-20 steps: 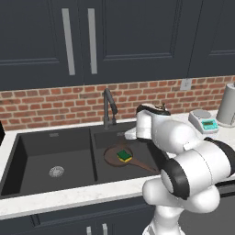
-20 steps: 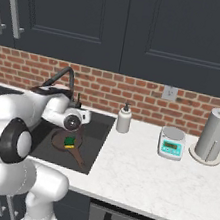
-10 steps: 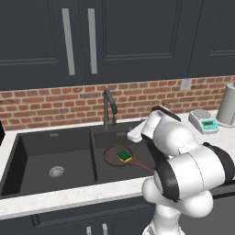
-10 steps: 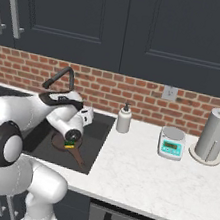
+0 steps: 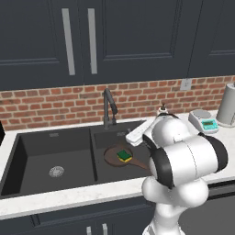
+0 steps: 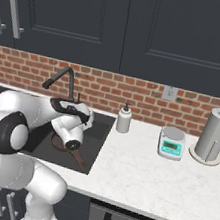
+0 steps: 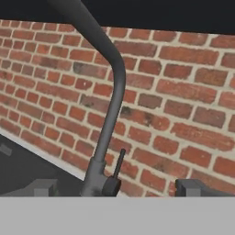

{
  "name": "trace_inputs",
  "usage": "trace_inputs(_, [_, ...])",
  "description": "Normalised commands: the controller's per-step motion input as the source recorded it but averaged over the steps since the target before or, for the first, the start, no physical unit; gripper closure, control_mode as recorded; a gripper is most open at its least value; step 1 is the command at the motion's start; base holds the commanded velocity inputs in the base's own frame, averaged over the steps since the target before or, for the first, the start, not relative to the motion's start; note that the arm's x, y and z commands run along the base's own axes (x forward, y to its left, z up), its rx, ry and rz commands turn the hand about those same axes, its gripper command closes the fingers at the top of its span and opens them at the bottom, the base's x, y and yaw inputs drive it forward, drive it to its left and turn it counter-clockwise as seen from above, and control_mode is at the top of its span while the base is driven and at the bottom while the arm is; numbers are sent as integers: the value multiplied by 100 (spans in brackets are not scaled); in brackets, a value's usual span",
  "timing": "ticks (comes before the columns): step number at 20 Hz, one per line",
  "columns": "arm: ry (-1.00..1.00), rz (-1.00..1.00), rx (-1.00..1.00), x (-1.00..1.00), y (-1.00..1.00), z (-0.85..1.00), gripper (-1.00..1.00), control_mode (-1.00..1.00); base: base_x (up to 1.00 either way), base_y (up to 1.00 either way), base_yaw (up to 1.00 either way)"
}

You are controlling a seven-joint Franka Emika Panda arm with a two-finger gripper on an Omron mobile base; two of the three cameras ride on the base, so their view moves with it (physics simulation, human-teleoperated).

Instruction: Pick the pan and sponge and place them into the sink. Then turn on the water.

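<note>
The reddish-brown pan (image 5: 111,155) lies in the right basin of the black sink (image 5: 41,151), its long handle (image 6: 76,157) pointing toward the counter front. The yellow sponge with its green face up (image 5: 124,155) rests in the pan. My gripper (image 5: 130,137) hovers above the pan, aimed at the dark gooseneck faucet (image 5: 109,107). In the hand view the faucet neck (image 7: 114,92) and its small lever (image 7: 119,163) stand straight ahead, and my gripper (image 7: 114,188) is open, one fingertip on each side of the faucet base. No water stream runs from the spout.
A brick wall runs behind the sink under dark cabinets. On the white counter to the right stand a soap dispenser (image 6: 124,119), a kitchen scale (image 6: 171,142) and a paper towel roll (image 6: 213,134). The left basin has a round metal drain (image 5: 56,171).
The arm has folded lower over the right basin and the hand has turned and tilted to face the faucet. Pan and sponge stay put in the sink.
</note>
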Motion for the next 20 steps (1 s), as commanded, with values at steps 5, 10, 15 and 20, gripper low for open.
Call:
trace_inputs(5, [0,0,1,33,0,9,-100,-100,0,0,0])
trace_inputs(10, [0,0,0,28,3,8,-100,-100,0,0,0])
trace_inputs(15, [2,0,0,31,9,0,-100,-100,0,0,0])
trace_inputs(20, [3,0,0,28,5,0,-100,-100,0,0,0])
